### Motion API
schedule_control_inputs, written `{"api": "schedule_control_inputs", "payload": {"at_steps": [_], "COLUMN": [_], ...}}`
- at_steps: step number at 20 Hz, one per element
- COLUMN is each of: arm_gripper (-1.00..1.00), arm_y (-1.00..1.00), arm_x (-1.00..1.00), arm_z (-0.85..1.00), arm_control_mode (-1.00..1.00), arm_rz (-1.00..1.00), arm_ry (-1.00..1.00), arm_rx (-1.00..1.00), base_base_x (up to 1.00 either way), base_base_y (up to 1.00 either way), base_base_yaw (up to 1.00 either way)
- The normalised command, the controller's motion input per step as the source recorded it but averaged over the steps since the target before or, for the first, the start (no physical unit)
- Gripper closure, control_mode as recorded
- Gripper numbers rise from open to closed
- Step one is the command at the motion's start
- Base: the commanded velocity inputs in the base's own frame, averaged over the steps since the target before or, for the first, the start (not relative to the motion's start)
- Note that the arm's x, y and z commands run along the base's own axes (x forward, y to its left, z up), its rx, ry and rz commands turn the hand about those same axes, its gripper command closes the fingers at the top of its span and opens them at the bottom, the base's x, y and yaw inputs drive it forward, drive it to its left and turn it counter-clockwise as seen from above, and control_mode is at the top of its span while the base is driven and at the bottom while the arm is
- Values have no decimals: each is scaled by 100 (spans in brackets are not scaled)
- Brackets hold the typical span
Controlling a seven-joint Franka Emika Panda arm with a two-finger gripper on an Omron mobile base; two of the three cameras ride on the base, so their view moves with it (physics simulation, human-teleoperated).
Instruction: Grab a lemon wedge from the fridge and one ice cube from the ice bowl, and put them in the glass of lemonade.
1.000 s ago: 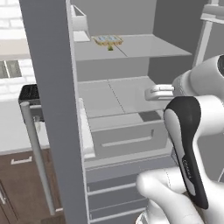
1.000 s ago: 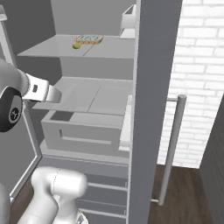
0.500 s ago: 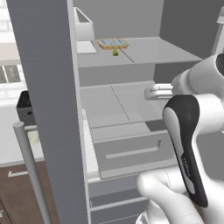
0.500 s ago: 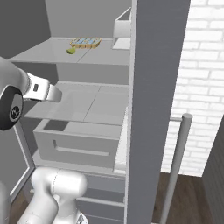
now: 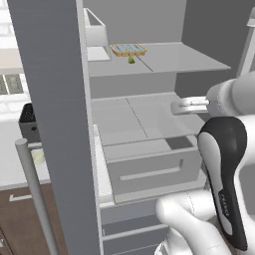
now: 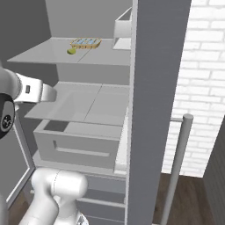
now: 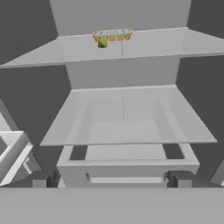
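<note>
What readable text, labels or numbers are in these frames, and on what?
Small white lettering on the arm's dark link: too small and blurred to read.
Small dark mark on the arm's white wrist link: not readable.
Fridge, shelves, drawer and lemon wedge: no text or labels.

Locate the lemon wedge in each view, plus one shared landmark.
Left base view: lemon wedge on the upper fridge shelf, top centre.
Right base view: lemon wedge upper left, same shelf.
Hand view: lemon wedge top centre.
Landmark: tan tray just behind it.
</note>
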Motion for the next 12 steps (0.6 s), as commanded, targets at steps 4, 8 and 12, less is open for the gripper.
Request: {"api": "schedule_control_inputs", "payload": {"at_steps": [4, 8, 12], "arm_gripper": [-100, -100, -100], "arm_y": [0, 26, 29], "arm_x": [1, 84, 100], "arm_z": [37, 40, 23], "arm_control_mode": [-100, -100, -100], "arm_rz": [2, 0, 0], "arm_ry": [0, 0, 0], "arm_rx": [-12, -5, 4], "base_base_x": [0, 0, 0], "base_base_y": [0, 0, 0], "base_base_yaw": [0, 0, 0]}}
